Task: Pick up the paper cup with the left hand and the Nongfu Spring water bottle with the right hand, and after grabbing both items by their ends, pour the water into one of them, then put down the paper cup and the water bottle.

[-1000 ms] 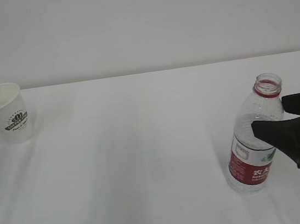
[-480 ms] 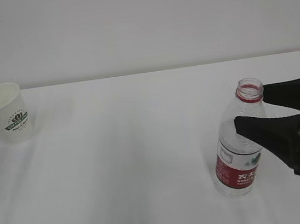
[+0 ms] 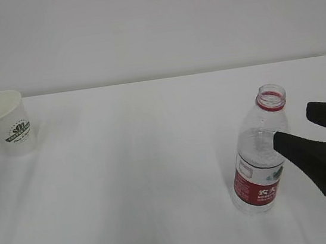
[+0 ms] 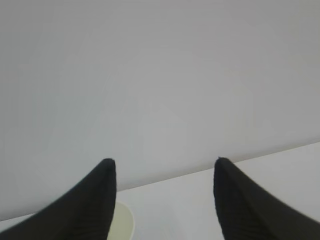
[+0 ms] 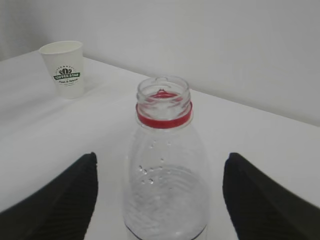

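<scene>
Fingers [image 3: 309, 139] splayed level beside upright bottle [image 3: 259, 151].

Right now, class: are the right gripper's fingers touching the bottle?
Apart. The right wrist view shows white table between the bottle and each of the fingers; the right gripper stands open around it.

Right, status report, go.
Both tools open, empty: left, right. Bottle upright, uncapped, between right tool's fingers, untouched. Cup standing far left. Nothing in the way.
</scene>
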Available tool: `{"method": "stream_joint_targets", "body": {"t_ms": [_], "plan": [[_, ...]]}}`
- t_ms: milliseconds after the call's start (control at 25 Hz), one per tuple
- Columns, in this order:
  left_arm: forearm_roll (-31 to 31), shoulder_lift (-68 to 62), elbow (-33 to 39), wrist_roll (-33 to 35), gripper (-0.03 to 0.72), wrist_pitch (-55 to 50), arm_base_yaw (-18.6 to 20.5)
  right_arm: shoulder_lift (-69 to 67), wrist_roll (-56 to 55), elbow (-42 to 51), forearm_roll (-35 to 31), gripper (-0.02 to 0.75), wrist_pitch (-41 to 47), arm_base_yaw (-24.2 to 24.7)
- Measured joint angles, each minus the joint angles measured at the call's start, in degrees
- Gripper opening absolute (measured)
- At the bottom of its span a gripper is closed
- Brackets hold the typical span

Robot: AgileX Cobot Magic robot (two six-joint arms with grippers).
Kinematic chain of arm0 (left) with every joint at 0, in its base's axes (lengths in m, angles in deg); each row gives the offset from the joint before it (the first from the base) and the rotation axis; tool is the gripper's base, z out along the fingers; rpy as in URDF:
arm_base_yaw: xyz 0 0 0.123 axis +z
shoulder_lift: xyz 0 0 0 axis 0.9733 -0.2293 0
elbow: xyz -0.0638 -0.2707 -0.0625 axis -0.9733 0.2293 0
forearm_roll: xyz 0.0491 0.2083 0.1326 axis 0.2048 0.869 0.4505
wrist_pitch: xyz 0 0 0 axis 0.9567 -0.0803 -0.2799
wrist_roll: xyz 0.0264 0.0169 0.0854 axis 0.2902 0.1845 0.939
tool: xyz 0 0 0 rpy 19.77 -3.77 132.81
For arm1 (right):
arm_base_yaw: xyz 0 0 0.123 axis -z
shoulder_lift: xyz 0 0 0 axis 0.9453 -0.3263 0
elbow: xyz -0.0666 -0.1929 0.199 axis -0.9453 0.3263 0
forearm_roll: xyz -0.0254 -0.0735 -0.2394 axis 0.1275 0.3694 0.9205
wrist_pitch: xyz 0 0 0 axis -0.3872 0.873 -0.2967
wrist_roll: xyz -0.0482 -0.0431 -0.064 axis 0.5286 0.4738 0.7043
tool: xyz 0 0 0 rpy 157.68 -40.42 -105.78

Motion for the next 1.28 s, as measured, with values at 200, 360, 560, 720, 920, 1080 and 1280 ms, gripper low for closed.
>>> {"method": "stream_joint_targets", "body": {"t_ms": [200, 360, 560, 720, 920, 1080, 1280], "plan": [[0.0, 0.0, 0.0, 0.0, 0.451, 0.4, 0.0, -4.2, 3.1, 0.0, -0.8, 0.587, -1.7, 0.0], [0.0, 0.0, 0.0, 0.0, 0.451, 0.9, 0.0, -10.8, 4.6, 0.0, -0.9, 0.587, -8.5, 0.0], [0.0, 0.0, 0.0, 0.0, 0.451, 0.9, 0.0, -18.6, 5.6, 0.0, -1.2, 0.587, -16.0, 0.0], [0.0, 0.0, 0.0, 0.0, 0.451, 0.9, 0.0, -23.6, 7.8, 0.0, -1.4, 0.587, -18.9, 0.0], [0.0, 0.0, 0.0, 0.0, 0.451, 1.0, 0.0, -28.9, 10.8, 0.0, -2.8, 0.587, -21.7, 0.0], [0.0, 0.0, 0.0, 0.0, 0.451, 1.0, 0.0, -32.5, 13.2, -0.1, -5.3, 0.587, -21.8, 0.0], [0.0, 0.0, 0.0, 0.0, 0.451, 1.0, 0.0, -33.7, 14.6, -0.1, -5.8, 0.587, -22.1, 0.0]]}}
